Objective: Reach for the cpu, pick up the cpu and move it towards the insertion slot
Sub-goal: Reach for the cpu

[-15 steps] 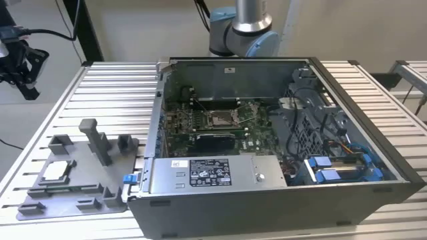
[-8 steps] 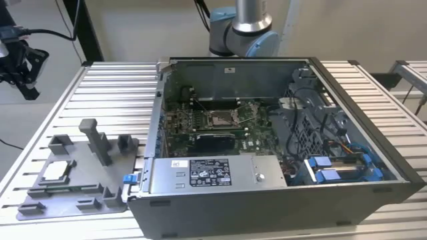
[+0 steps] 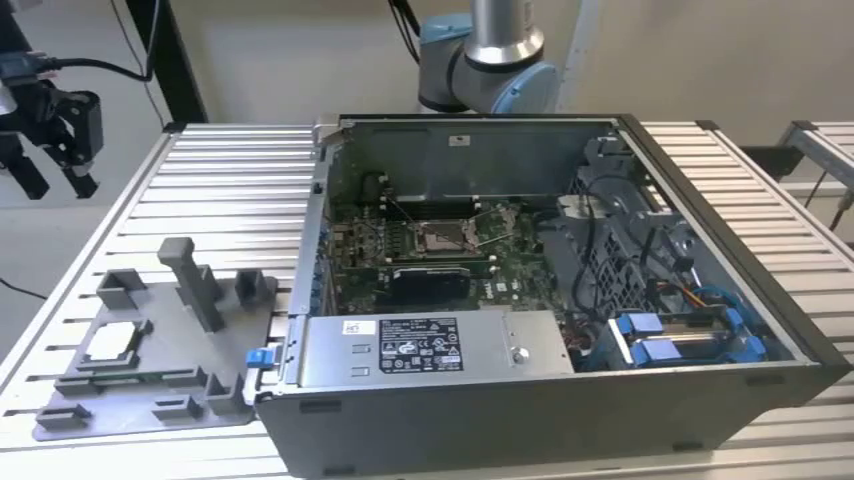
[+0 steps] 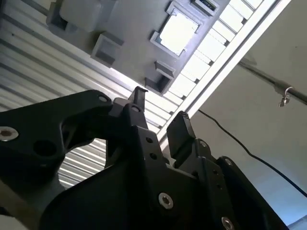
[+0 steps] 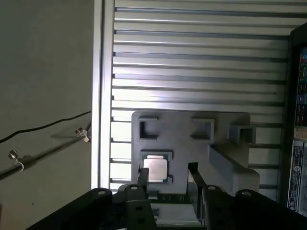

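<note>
Pincer [image 3: 54, 185] hangs open and empty at the exterior view's far left, by the table [image 3: 227, 180] edge and well apart from the chip [image 3: 114, 342]. That chip lies flat in the grey tray [image 3: 147, 398] at the near left. The socket [image 3: 441, 236] sits inside the open computer case [image 3: 534, 400], right of the tray.

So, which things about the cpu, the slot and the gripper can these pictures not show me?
One cpu corner: first wrist view, covered by a gripper finger.
Any cpu markings: second wrist view, washed out by glare.
The insertion slot contacts: exterior view, too small.
The grey tray near edge: first wrist view, behind the gripper.
</note>
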`<action>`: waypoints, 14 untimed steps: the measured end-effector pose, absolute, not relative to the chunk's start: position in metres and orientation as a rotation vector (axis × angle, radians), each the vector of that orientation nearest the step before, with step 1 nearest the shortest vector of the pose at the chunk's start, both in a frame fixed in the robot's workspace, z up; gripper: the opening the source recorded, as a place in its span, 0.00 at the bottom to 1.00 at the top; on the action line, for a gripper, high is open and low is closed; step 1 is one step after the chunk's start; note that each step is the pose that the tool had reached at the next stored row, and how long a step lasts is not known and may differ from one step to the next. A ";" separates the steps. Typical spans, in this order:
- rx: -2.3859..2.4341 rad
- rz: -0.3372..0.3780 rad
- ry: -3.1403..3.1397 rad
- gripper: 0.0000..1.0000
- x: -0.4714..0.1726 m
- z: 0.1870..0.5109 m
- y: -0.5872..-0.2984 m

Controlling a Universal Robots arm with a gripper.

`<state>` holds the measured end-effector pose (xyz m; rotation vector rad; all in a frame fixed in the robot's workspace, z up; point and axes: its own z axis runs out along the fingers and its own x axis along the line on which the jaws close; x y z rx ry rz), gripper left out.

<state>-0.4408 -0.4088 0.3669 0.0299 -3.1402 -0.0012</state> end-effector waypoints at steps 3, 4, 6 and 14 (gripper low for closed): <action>0.030 -0.001 -3.140 1.00 -0.441 0.367 -0.409; 0.030 -0.001 -3.140 1.00 -0.441 0.367 -0.409; 0.030 -0.001 -3.140 1.00 -0.441 0.367 -0.409; 0.030 -0.001 -3.140 1.00 -0.441 0.363 -0.409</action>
